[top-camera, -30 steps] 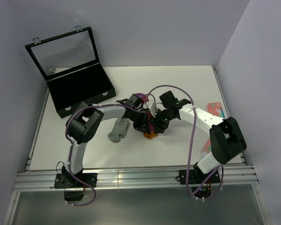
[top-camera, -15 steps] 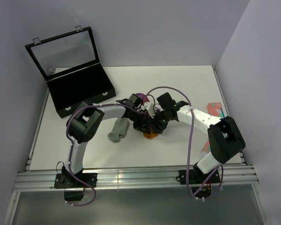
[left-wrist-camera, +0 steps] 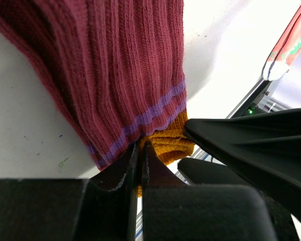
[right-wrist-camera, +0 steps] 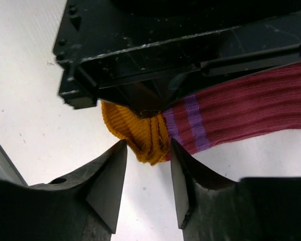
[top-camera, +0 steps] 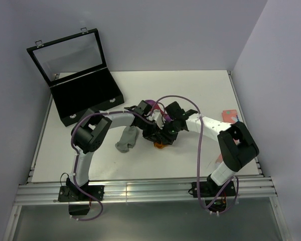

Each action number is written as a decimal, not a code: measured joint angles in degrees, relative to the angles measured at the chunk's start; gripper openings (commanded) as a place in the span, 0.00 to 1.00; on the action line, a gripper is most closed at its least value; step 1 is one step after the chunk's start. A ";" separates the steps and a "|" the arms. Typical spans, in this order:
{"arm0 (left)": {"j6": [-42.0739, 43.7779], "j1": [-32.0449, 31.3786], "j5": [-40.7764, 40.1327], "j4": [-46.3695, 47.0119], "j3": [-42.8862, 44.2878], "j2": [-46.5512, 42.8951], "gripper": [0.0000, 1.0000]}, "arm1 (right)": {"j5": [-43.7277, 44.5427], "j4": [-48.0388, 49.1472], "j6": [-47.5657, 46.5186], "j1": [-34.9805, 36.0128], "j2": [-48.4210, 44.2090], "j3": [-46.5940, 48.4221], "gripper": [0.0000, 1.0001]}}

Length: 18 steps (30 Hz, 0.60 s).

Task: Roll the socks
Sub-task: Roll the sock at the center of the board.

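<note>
well, the red sock (left-wrist-camera: 125, 65) lies near the middle of the table (top-camera: 190, 90), with its orange toe (right-wrist-camera: 138, 135) bunched up at the near end. your left gripper (left-wrist-camera: 140, 165) is clenched on that toe, just past the purple stripes, with the fabric pinched between its fingers. your right gripper (right-wrist-camera: 148, 150) is spread, one finger on each side of the orange bunch, close to it but grasping nothing.

the roll looks barely started, so make the first turn a tight one. close the right fingers low on the toe, right beside the left pinch, so the fold can't spring open when one side lets go. then turn the toe over onto the ribbed leg, keep the leg flat on the table, and keep both edges in line. the two grippers are nearly touching, so move one at a time.

the grey sock (top-camera: 126, 140) lies just to the left, apart from the red one and untouched.

the black case (top-camera: 93, 113) sits at the far left with its glass lid (top-camera: 67, 55) propped open. its lining is dark and i can't make out anything inside. the pink sock (top-camera: 231, 116) lies at the right edge.
</note>
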 measured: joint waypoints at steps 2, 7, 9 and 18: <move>-0.02 0.02 0.07 0.00 0.00 0.00 0.00 | 0.04 0.26 0.04 0.02 0.68 0.00 0.42; -0.13 0.02 0.07 0.09 -0.02 0.00 0.00 | 1.07 1.79 0.50 0.04 1.27 -0.87 0.22; -0.42 0.02 0.11 0.42 -0.24 0.00 0.01 | 1.11 2.32 0.83 0.02 1.27 -1.31 0.19; -6.19 0.15 -0.50 9.73 -7.10 -2.78 0.19 | -2.43 2.08 1.31 -3.54 2.03 -1.49 0.12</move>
